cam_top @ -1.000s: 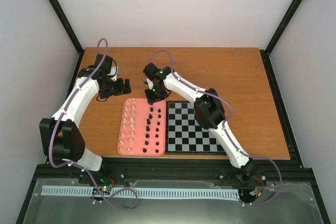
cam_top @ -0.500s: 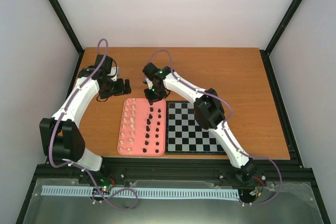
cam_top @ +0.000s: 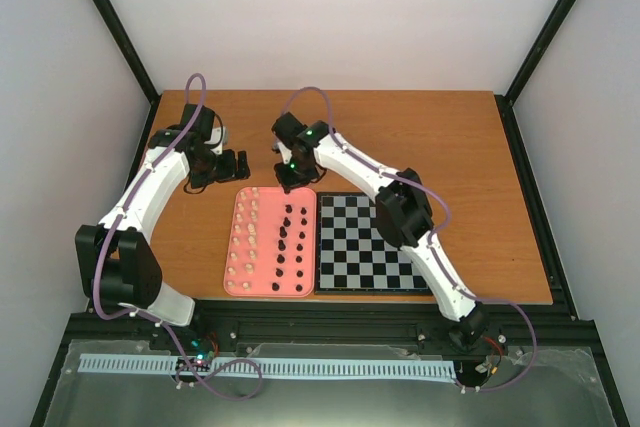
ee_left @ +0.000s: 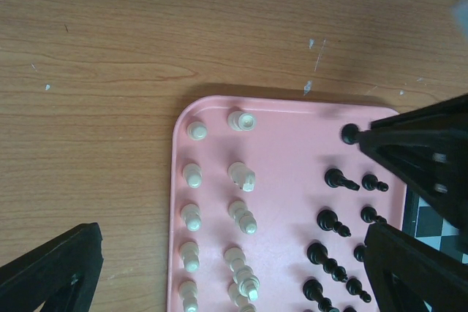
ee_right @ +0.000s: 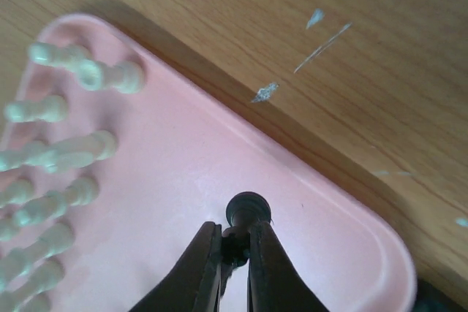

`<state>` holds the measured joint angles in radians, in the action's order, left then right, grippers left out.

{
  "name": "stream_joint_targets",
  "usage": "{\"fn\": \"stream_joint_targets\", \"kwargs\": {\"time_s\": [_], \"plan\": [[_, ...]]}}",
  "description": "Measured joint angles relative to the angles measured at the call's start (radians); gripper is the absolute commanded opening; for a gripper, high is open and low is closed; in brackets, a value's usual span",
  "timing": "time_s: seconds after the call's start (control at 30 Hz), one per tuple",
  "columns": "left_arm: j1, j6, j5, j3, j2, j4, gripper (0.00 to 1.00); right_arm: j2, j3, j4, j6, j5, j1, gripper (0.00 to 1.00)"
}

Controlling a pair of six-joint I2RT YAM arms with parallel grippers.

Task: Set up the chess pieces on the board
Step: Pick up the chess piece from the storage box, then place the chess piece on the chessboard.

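From above we see the table (cam_top: 450, 147), the board (cam_top: 360, 242) by its near edge, and just left a pink tray (cam_top: 270, 289) holding the chess pieces (cam_top: 285, 243). Both wrist views show the right gripper (ee_right: 235, 242) clamped on a black piece (ee_right: 247, 210). The left gripper (cam_top: 238, 164), toward the far left corner, has its jaws wide apart in its own view.

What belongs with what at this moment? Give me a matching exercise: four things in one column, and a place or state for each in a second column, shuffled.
Column A
1. right hand
2. left hand
3. cream-white pieces
4. board

Column B
a. lies flat beside the pink tray, on its right
b. shut on a black piece near the tray's far edge
c. open, fingers wide apart
d. stand in the tray's left half

Pairs: 1-b, 2-c, 3-d, 4-a
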<state>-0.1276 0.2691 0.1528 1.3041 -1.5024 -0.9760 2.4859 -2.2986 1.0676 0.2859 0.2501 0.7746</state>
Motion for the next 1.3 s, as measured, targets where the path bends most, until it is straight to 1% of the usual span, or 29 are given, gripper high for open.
{"fn": "stream_joint_targets", "kwargs": {"time_s": [0.1,0.17,0.3,0.4,0.47,0.57,0.7,0.9,1.0,1.17,1.3], "plan": [[0.0,0.0,0.0,0.0,0.0,0.0,1.0,-0.078,0.018,0.006,0.001,-0.026,-0.002,0.03],[0.0,0.0,-0.001,0.0,0.0,0.0,1.0,-0.166,0.062,0.005,0.004,-0.05,-0.009,0.03],[0.0,0.0,-0.004,0.0,0.0,0.0,1.0,-0.374,0.23,-0.009,0.011,-0.094,-0.043,0.03],[-0.001,0.0,-0.007,0.0,0.0,0.0,1.0,-0.525,0.407,-0.026,0.017,-0.127,-0.114,0.03],[-0.002,0.0,-0.008,0.0,0.0,0.0,1.0,-0.61,0.535,-0.036,0.02,-0.152,-0.192,0.03],[-0.002,0.0,-0.011,0.0,0.0,0.0,1.0,-0.688,0.683,-0.044,0.019,-0.194,-0.299,0.03],[-0.002,0.0,-0.014,0.0,0.0,-0.001,1.0,-0.747,0.833,-0.054,0.015,-0.23,-0.4,0.03],[-0.002,0.0,-0.015,0.0,0.0,-0.001,1.0,-0.795,0.996,-0.088,0.007,-0.236,-0.49,0.03],[-0.002,0.0,-0.015,0.0,0.0,-0.001,1.0,-0.797,1.022,-0.101,-0.001,-0.241,-0.514,0.03],[-0.002,0.0,-0.014,0.0,-0.001,-0.001,1.0,-0.794,1.025,-0.13,-0.013,-0.246,-0.519,0.03],[-0.002,0.0,-0.014,0.0,-0.002,-0.001,1.0,-0.761,1.024,-0.147,-0.021,-0.246,-0.522,0.03]]}}
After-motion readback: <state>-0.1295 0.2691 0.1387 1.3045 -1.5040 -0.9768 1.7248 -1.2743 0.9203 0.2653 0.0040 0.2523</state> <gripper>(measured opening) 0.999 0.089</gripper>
